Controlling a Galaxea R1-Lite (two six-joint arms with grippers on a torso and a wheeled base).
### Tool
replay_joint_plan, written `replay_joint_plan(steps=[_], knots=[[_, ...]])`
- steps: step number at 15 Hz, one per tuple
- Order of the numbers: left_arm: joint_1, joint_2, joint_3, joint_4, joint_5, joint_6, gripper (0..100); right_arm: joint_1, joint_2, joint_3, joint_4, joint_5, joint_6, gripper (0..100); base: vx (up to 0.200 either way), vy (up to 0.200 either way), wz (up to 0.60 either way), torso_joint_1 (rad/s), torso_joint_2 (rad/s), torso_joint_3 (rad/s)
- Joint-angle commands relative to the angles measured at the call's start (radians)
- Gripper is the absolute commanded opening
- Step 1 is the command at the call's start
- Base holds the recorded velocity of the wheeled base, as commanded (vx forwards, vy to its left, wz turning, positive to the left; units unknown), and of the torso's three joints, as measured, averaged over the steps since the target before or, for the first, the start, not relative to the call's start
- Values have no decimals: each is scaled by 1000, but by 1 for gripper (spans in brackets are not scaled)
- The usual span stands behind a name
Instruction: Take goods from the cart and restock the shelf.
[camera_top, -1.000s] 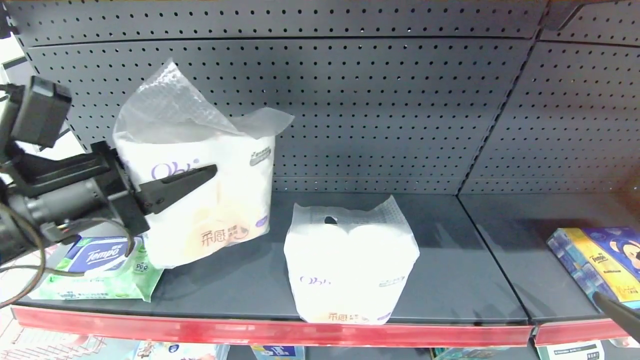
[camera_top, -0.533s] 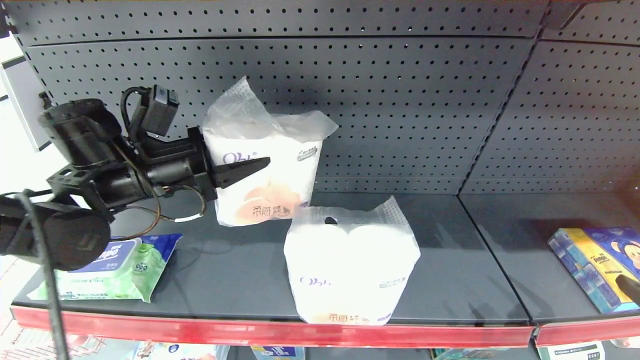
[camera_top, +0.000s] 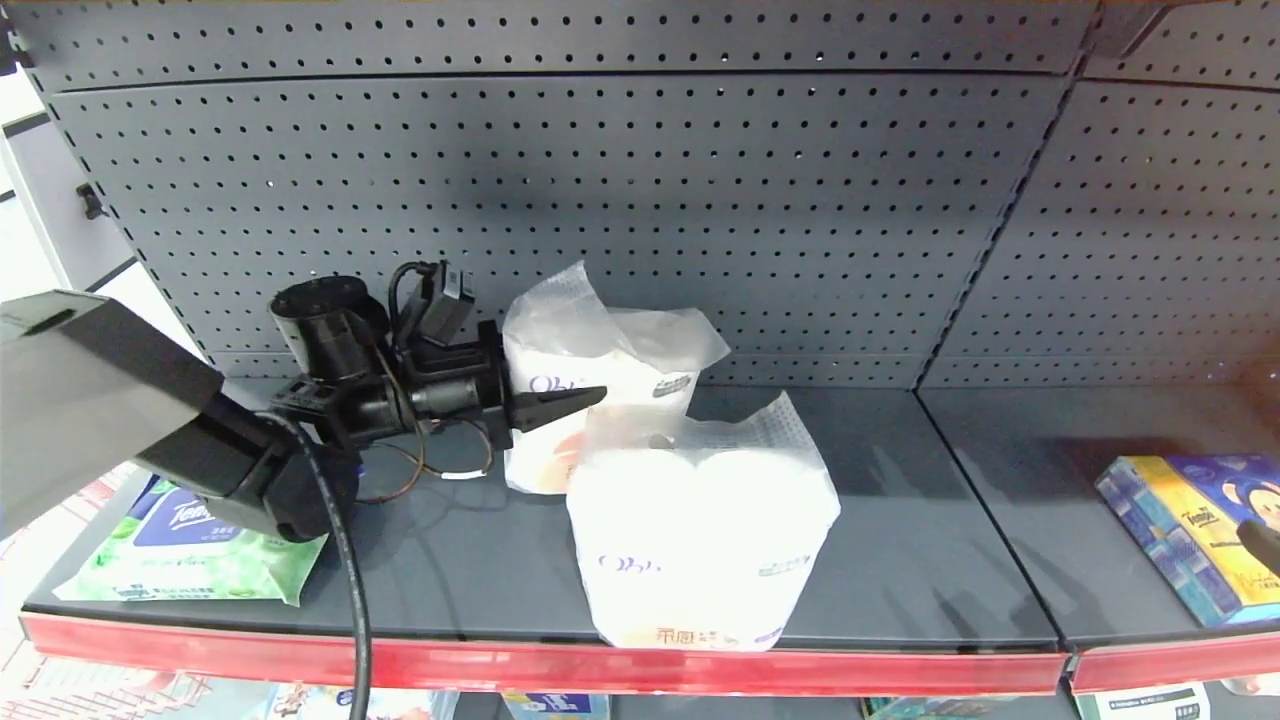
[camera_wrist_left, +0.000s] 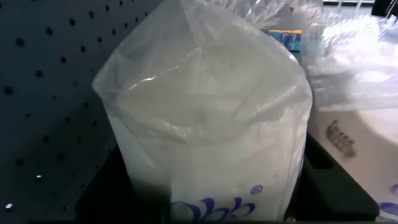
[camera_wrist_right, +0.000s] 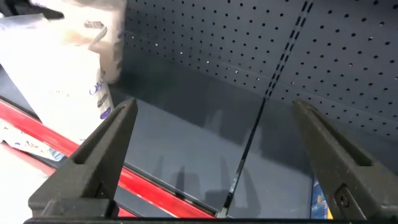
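Note:
A white toilet-roll pack (camera_top: 640, 372) in clear plastic stands upright at the back of the dark shelf (camera_top: 450, 560), close to the pegboard. My left gripper (camera_top: 590, 388) is shut on its sides; in the left wrist view the pack (camera_wrist_left: 211, 137) sits between the dark fingers (camera_wrist_left: 329, 186). I cannot tell whether its base touches the shelf. A second, matching pack (camera_top: 700, 540) stands at the shelf's front edge, just in front and to the right. My right gripper (camera_wrist_right: 214, 107) hangs open in front of the shelf's right section, holding nothing.
A green wet-wipes pack (camera_top: 180, 560) lies at the shelf's front left. A blue and yellow tissue box (camera_top: 1190, 520) lies at the far right. The perforated back wall (camera_top: 760, 230) closes the rear, and a red strip (camera_top: 500, 660) marks the shelf lip.
My left arm has carried the held pack from the front left, rightwards and deeper into the shelf, and lower, to a spot behind the front pack. The right gripper has barely moved.

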Motion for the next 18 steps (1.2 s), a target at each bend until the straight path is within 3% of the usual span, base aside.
replay_joint_plan(steps=[1, 5, 8, 12, 18], knots=[[-3, 67, -37, -7, -1, -4, 0, 0, 7, 2, 0, 0, 0, 100, 0, 0, 0, 0, 0, 0], [-20, 116, -111, -46, -18, -52, 0, 0, 10, 5, 0, 2, 0, 100, 0, 0, 0, 0, 0, 0], [-19, 159, -168, -63, -27, -58, 0, 0, 10, 7, 0, 2, 0, 100, 0, 0, 0, 0, 0, 0], [-20, 192, -191, -81, -61, -58, 0, 0, 12, 5, 0, 0, 0, 100, 0, 0, 0, 0, 0, 0], [-23, 219, -191, -104, -59, -84, 0, 0, 18, 8, 0, -3, 0, 100, 0, 0, 0, 0, 0, 0]])
